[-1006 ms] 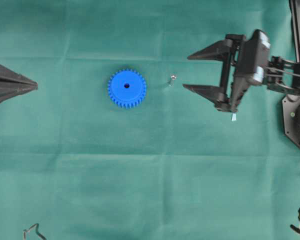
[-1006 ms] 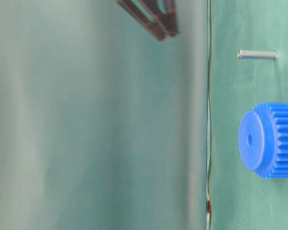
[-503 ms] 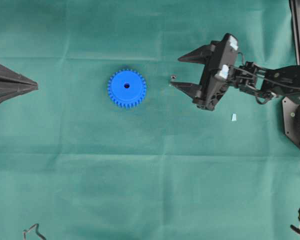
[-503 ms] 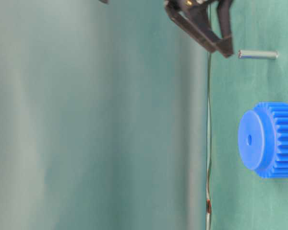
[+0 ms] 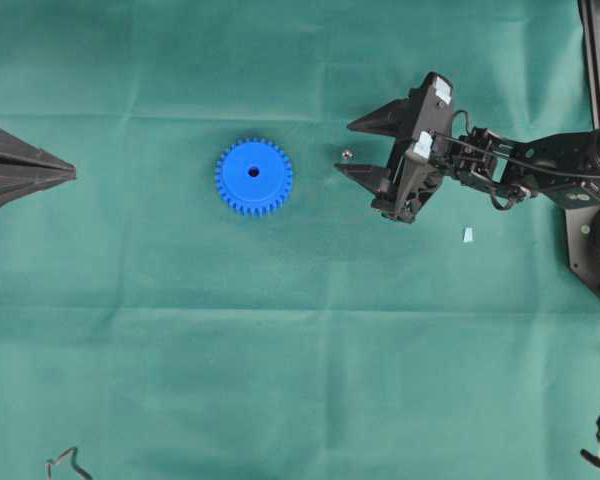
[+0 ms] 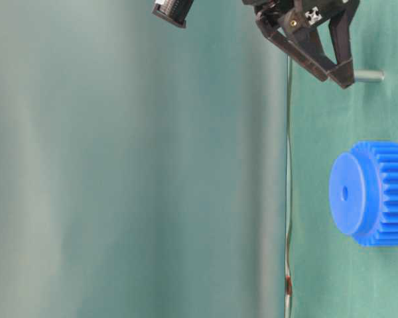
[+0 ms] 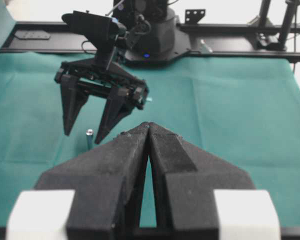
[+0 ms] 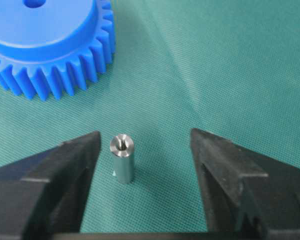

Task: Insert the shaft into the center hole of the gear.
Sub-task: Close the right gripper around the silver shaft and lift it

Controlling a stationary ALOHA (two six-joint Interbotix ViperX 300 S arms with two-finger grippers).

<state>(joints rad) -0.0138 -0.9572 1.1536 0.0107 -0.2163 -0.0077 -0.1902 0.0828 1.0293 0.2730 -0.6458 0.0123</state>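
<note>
The right tool [image 8: 142,150] stands apart around the upright shaft [image 8: 122,158], not touching it; the gear [image 5: 254,177] lies nearby; the left tool [image 7: 149,131] is pressed together

The tabletop [image 5: 300,350] was covered by a green cloth showing faint fold creases. The gear [image 5: 254,176], bright blue and toothed, lay flat on the cloth left of centre in the overhead view, its center hole [image 5: 253,172] facing up. The shaft [image 5: 346,155], a small silver-grey pin, stood upright on the cloth to the right of the gear, apart from it. A small pale blue chip [image 5: 468,235] lay further right. A thin bent wire [image 5: 65,462] lay at the lower left edge.
</note>
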